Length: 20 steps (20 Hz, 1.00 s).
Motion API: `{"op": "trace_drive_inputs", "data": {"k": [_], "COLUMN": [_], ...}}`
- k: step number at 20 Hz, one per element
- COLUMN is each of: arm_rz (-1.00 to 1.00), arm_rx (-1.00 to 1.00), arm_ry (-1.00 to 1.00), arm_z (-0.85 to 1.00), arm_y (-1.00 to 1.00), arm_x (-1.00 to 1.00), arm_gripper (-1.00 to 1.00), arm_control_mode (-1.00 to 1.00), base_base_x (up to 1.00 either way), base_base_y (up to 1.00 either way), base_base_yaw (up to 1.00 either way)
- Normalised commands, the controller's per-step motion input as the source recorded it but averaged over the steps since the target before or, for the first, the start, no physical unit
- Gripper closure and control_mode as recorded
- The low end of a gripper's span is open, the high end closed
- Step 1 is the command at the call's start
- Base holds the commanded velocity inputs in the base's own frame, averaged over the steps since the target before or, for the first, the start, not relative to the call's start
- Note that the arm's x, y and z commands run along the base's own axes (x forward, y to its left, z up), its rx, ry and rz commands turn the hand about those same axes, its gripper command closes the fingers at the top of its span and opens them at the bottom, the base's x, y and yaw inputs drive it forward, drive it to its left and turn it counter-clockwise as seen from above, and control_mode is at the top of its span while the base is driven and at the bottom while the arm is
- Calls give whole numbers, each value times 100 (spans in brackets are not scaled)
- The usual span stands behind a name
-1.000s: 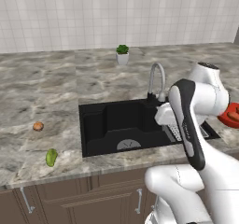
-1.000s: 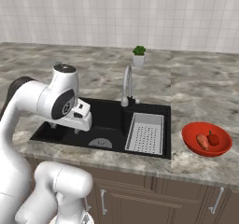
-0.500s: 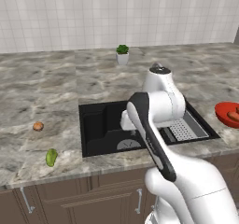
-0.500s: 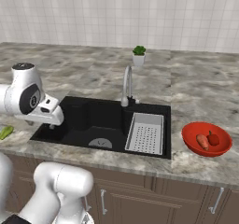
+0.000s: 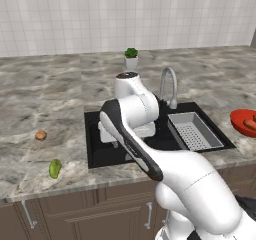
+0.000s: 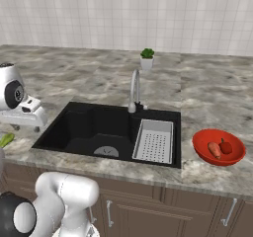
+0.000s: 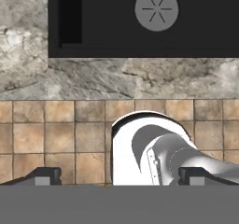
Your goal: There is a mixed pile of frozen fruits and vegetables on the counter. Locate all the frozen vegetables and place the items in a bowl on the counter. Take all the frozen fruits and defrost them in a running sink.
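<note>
Hanging in front of the sink (image 6: pixel 106 132), short of the counter's front edge, the gripper (image 7: pixel 119 177) has its jaws spread wide apart with nothing between them; in the hand view its two dark fingertips (image 7: pixel 44 175) stand far apart at the bottom, and ahead of them lie tan floor tiles (image 7: pixel 56 134), then the front strip of the counter (image 7: pixel 116 80), then the black basin with its round drain (image 7: pixel 156 8) at the far end. In the left base view the hand is mostly hidden behind the arm's own links, so its exact height cannot be told. Well off to the jaws' left, on the marble, sit the yellow-green fruit (image 5: pixel 55 168) near the front edge and the brown ball (image 5: pixel 41 135) farther back, apart from each other. Far to the jaws' right, past the grey rack (image 6: pixel 155 140) and the steel faucet (image 6: pixel 134 90), the red bowl (image 6: pixel 218 156) rests on the counter with the orange carrot piece (image 6: pixel 214 149) and the red piece (image 6: pixel 226 146) lying side by side inside it. A small potted plant (image 6: pixel 147 59) stands behind the faucet.
</note>
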Motion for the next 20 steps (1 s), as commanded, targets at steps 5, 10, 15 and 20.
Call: {"op": "trace_drive_inputs", "data": {"k": [5,10,15,20], "arm_rz": [3,10,5,-1], "arm_rx": [-13,-10,-10,-5], "arm_ry": [22,22,13,4], "arm_z": [-14,-24,-25,-20], "arm_y": [63,48,49,55], "arm_x": [11,0,10,13], "arm_gripper": [-100,-100,-100,-100], "arm_control_mode": [-100,-100,-100,-100], "base_base_x": [0,0,0,0], "base_base_y": [0,0,0,0], "base_base_yaw": [0,0,0,0]}}
